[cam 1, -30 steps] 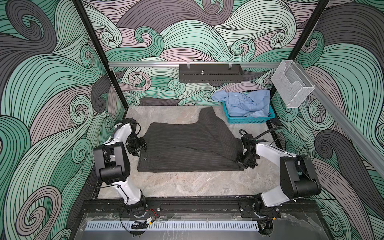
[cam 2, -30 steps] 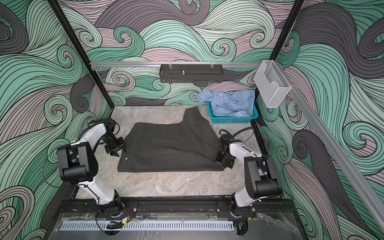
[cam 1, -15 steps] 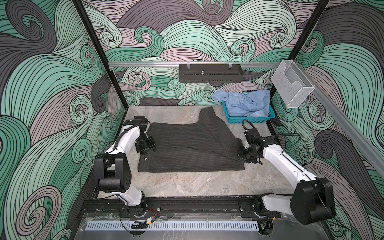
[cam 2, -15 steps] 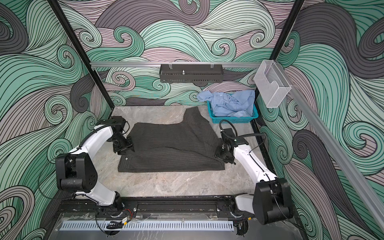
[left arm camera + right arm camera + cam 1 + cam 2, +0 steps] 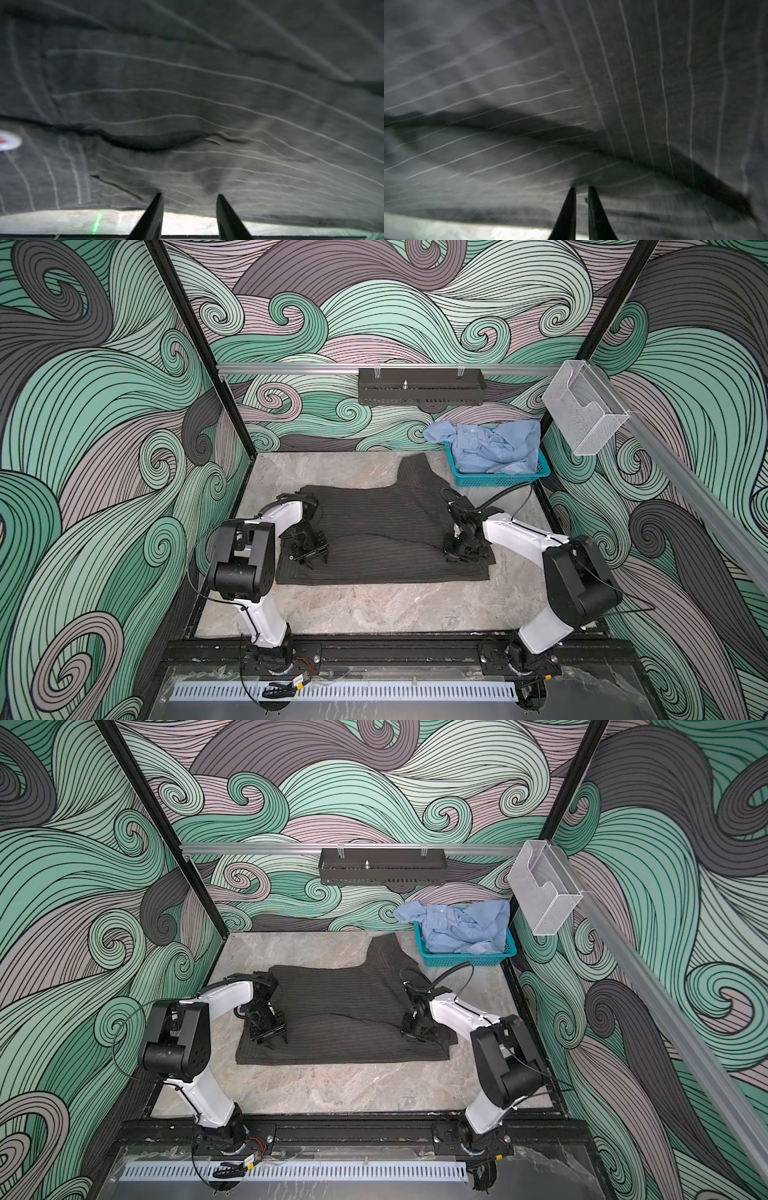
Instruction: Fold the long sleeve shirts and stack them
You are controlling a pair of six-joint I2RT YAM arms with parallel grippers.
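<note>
The dark pinstriped long sleeve shirt (image 5: pixel 386 539) (image 5: pixel 345 1011) lies partly folded flat in the middle of the table, one part sticking out toward the back. My left gripper (image 5: pixel 313 561) (image 5: pixel 272 1042) (image 5: pixel 189 195) hangs open over its left end, nothing between the fingers. My right gripper (image 5: pixel 453 556) (image 5: pixel 411 1036) (image 5: pixel 582 188) sits at the end of the upper layer's fold edge near the shirt's right side. Its jaws are almost together and their tips press into puckered cloth (image 5: pixel 654 83). The light blue long sleeve shirt (image 5: pixel 490 448) (image 5: pixel 461 925) lies crumpled in the basket.
The teal mesh basket (image 5: pixel 498 480) (image 5: pixel 465 960) stands at the back right corner. A black tray (image 5: pixel 419 385) and a clear box (image 5: pixel 586 414) hang on the wall rails. Bare marble table (image 5: pixel 374 605) lies in front of the dark shirt. A white button (image 5: pixel 8 141) shows on the cloth.
Both grippers have moved inward from the shirt's side edges onto the cloth. The right jaws went from fully shut to a narrow gap. The dark shirt's outline is about the same.
</note>
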